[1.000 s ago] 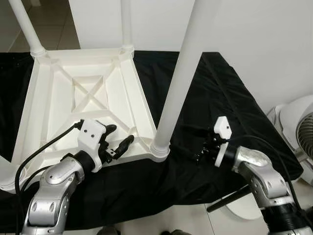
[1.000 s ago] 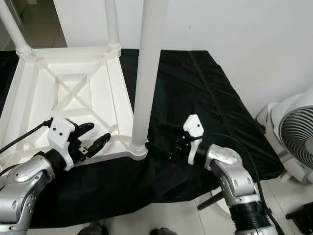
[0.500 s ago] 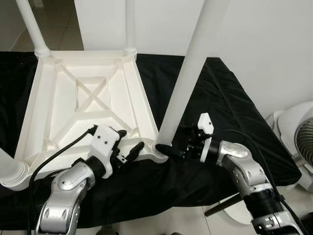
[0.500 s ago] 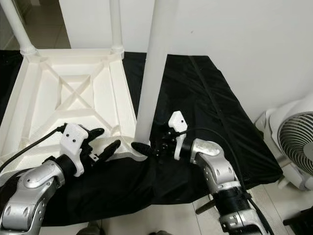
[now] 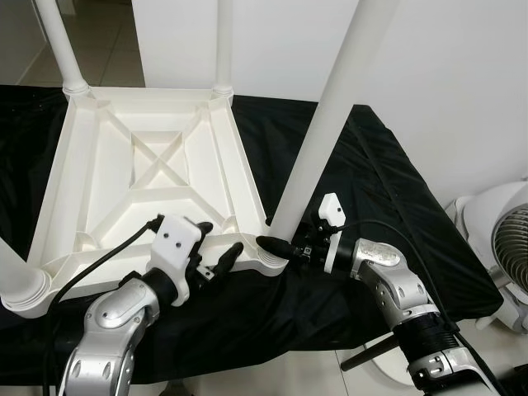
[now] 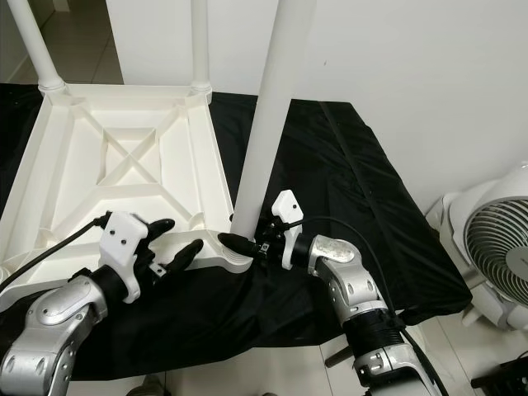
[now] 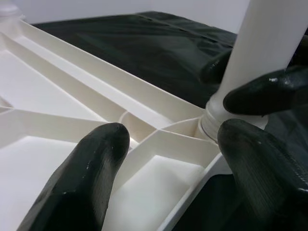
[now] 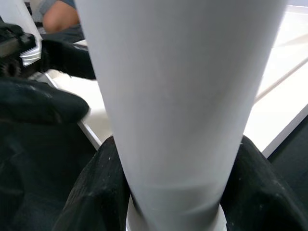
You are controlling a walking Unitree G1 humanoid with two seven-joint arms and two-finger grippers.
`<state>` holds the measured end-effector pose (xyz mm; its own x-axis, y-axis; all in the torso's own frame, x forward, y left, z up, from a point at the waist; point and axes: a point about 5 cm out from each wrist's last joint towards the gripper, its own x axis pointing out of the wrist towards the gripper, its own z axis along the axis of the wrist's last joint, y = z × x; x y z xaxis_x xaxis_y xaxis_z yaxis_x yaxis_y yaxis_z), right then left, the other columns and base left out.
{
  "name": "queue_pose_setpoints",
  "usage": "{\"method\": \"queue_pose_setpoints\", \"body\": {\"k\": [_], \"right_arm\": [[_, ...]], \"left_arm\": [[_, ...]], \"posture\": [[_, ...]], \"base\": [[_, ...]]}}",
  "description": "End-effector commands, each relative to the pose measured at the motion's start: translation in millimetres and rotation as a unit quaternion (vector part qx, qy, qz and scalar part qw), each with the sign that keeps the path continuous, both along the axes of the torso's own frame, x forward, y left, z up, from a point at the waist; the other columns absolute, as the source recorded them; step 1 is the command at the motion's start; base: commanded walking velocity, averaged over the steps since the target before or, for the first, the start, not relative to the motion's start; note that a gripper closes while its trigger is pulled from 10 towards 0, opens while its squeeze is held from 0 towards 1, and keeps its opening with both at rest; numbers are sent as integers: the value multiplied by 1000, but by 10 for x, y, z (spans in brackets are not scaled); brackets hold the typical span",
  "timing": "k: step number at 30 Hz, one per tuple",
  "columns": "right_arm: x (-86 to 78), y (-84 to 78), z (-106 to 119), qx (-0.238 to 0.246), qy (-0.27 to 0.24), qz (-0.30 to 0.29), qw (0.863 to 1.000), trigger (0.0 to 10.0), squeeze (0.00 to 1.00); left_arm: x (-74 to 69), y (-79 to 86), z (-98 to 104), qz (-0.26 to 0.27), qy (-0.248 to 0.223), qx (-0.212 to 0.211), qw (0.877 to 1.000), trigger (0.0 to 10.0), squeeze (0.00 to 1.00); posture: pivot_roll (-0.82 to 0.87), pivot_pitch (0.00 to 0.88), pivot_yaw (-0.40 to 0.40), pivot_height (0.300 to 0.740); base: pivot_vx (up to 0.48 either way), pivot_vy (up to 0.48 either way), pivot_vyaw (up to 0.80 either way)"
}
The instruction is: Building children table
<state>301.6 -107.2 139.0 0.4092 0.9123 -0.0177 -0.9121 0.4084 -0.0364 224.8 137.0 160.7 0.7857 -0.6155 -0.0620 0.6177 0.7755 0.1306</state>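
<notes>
A white plastic children's table lies upside down on a black cloth, with its legs standing up. My right gripper is at the foot of the near right leg. In the right wrist view its black fingers press that leg from both sides. My left gripper is open just above the table's near rim, a little left of that corner. In the left wrist view its fingers straddle the ribbed corner.
Other legs stand at the far left, the far corner and the near left. A white fan stands on the floor to the right. A white wall lies behind, and tiled floor below the cloth's front edge.
My right gripper has moved left across the cloth to the near right leg and shut around its foot. The left gripper stays open near the table's rim. The camera has shifted slightly.
</notes>
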Motion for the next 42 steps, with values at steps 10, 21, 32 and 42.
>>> {"method": "queue_pose_setpoints", "body": {"k": [10,21,32,42], "right_arm": [[9,28,-50,16,4,-134,991,0,0],[-83,38,-90,24,10,-280,960,0,0],[-70,-129,-74,12,22,-507,861,0,0],[-82,-112,1,33,19,-518,855,6000,0]], "left_arm": [[-170,-132,57,-53,-8,3,999,10000,0],[-182,-137,32,-62,-1,9,998,10000,0],[-154,-152,27,-69,1,12,998,10000,0],[-158,-149,31,-71,2,14,997,10000,0]], "posture": [[196,12,-122,740],[186,13,-118,740],[170,15,-112,740],[169,31,-110,740]], "base": [[0,0,0],[0,0,0],[0,0,0],[0,0,0]]}}
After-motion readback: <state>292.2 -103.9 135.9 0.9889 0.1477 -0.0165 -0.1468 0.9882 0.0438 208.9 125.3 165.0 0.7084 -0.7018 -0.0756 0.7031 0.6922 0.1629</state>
